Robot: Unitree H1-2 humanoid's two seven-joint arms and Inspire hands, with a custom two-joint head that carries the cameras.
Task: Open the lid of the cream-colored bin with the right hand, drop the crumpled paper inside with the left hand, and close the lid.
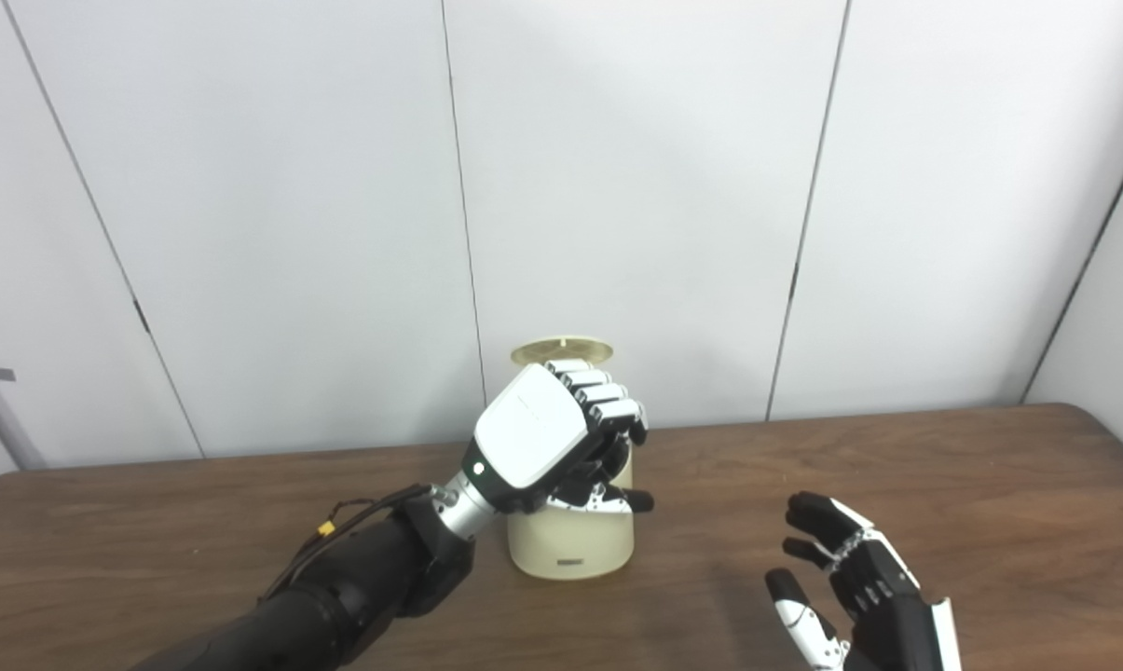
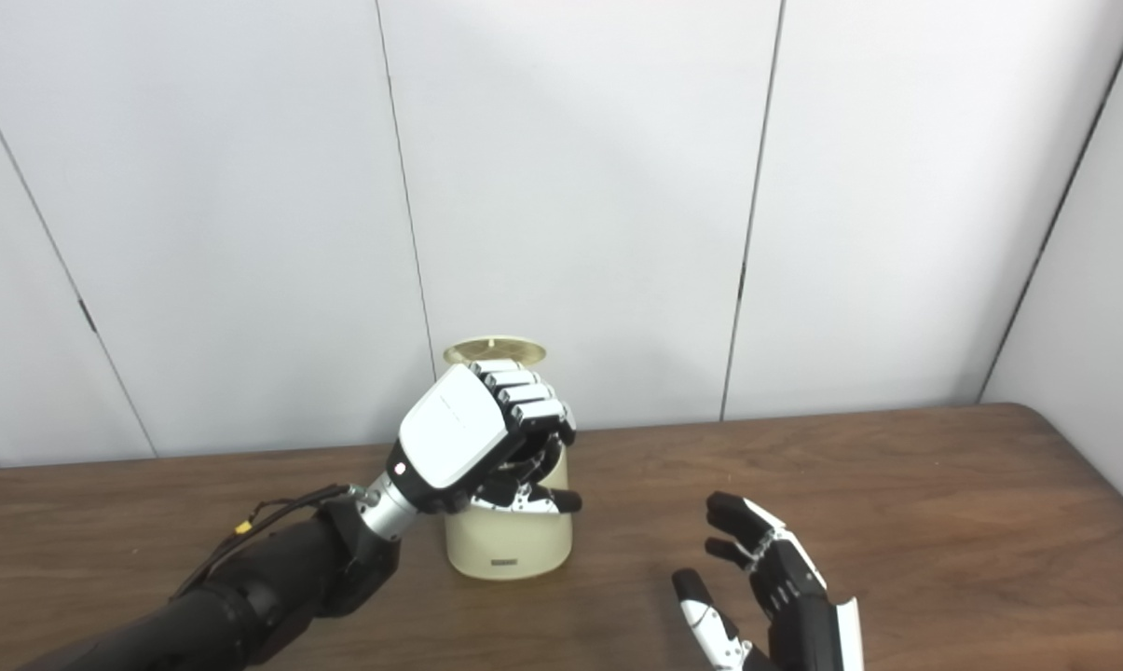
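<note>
While lid (image 1: pixel 561 350) stands raised | left hand (image 1: pixel 561 438) curled over bin (image 1: pixel 570 545), paper unseen | right hand (image 1: pixel 845 587) released

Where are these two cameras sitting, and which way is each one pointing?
Left eye view: on the robot's head, looking down and forward at the brown wooden table and white panelled wall; both arms enter from below.
Right eye view: beside it, slightly rightward, facing the same way; the same arms show.
Shared: the cream-coloured round bin with its lid raised, the left hand over it, and the right hand open.
</note>
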